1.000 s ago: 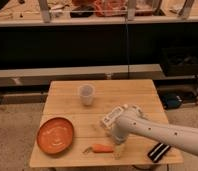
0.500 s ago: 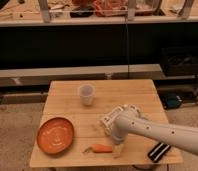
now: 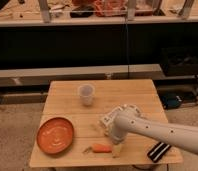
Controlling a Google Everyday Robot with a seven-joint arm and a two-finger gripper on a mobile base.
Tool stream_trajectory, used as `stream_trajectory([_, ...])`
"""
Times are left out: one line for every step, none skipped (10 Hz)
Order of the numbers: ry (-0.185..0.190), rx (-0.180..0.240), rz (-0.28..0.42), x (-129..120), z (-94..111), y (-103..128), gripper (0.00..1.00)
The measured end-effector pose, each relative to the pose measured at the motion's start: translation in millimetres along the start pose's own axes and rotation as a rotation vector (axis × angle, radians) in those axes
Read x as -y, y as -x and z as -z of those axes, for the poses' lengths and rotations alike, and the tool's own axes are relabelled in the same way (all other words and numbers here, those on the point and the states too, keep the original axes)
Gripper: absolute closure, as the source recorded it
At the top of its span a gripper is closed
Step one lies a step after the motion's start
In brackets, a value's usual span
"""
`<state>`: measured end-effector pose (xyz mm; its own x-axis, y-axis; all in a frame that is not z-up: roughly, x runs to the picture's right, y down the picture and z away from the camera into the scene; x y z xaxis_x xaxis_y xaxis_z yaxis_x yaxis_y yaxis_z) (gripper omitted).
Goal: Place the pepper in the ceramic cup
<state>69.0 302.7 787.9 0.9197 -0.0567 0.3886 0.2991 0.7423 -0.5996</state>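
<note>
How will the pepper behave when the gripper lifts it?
Likely light and fairly stiff: the pepper is small and slim. Its tapered, rounded body lies flat on the table, so it may roll or slip if nudged. The gripper is low beside it, near the front edge.

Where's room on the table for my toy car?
Best is the bare back-right of the table, right of the ceramic cup. A smaller patch lies between cup and orange plate. The front is crowded: plate, pepper, the gripper right beside it, a black object.
</note>
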Motion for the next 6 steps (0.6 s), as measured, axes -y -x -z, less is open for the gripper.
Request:
stream_trajectory([0.003,-0.002,0.001,-1.4,1.6,-1.0,0.67])
stream_trajectory([-0.001,-0.003,0.003,-0.5,3.7,-1.5,0.64])
stream_trajectory([-0.001,-0.006,0.006,0.0,4.6,-2.0,0.66])
stream_trajectory([0.003,-0.006,0.006,-0.7,4.5,-1.4,0.74])
stream_trajectory([0.002,-0.005,0.005,-0.1,4.5,-1.6,0.82])
stream_trajectory([0.005,0.004,0.000,2.8,1.4,-1.4,0.94])
